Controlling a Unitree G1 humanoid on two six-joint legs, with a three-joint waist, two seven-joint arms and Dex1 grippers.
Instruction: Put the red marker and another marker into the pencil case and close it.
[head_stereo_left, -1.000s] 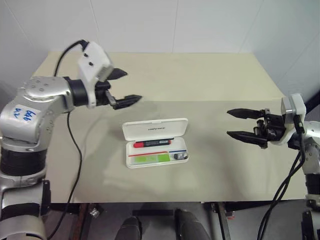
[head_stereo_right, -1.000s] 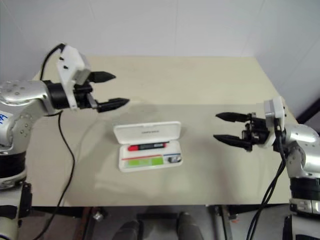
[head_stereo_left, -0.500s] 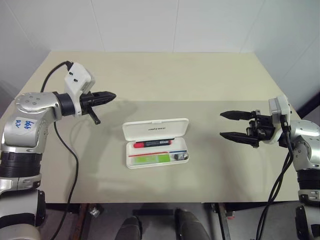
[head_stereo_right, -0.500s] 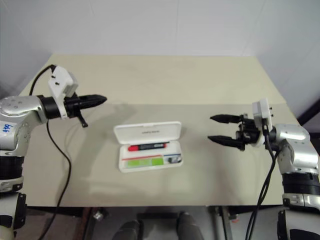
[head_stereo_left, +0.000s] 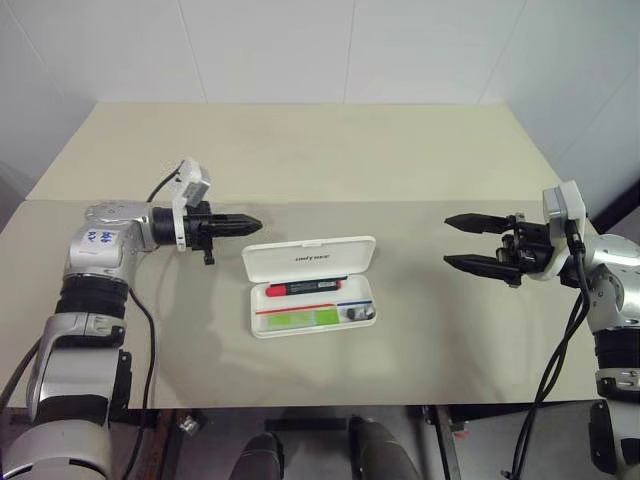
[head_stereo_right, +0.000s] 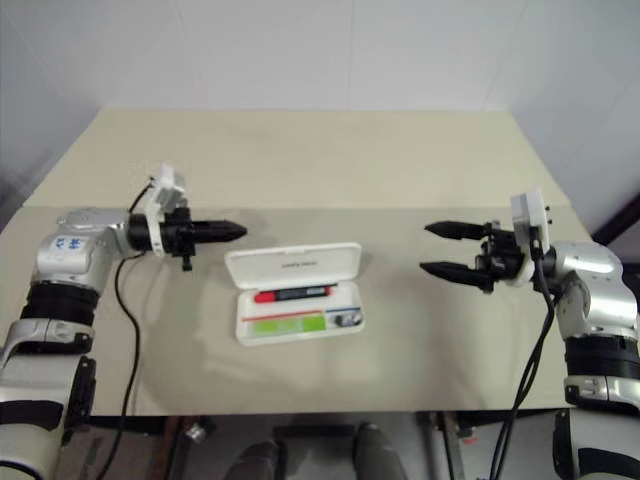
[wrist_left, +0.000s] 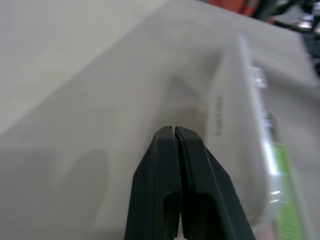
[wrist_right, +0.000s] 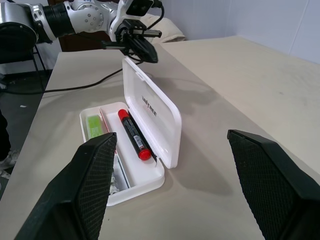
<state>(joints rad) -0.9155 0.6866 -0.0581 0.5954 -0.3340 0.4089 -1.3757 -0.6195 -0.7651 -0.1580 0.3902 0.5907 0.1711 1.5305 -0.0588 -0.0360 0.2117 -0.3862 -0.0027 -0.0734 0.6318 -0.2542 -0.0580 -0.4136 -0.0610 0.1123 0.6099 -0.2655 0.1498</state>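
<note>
Beside the pencil case (head_stereo_left: 311, 285), whose lid stands raised, the left gripper (head_stereo_left: 252, 223) has its fingers clenched empty, likely to nudge that lid down. Inside lie the red marker (head_stereo_left: 305, 287) and green marker (head_stereo_left: 305, 318). Right gripper (head_stereo_left: 462, 241) waits released.

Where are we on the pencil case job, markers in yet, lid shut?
Done: the red marker and the lime-green marker both lie inside the pencil case. In hand: nothing; the left gripper is shut, pointing at the raised lid's left end, and the right gripper hangs open off to the case's right. Left: the lid stands open, so closing remains.
</note>
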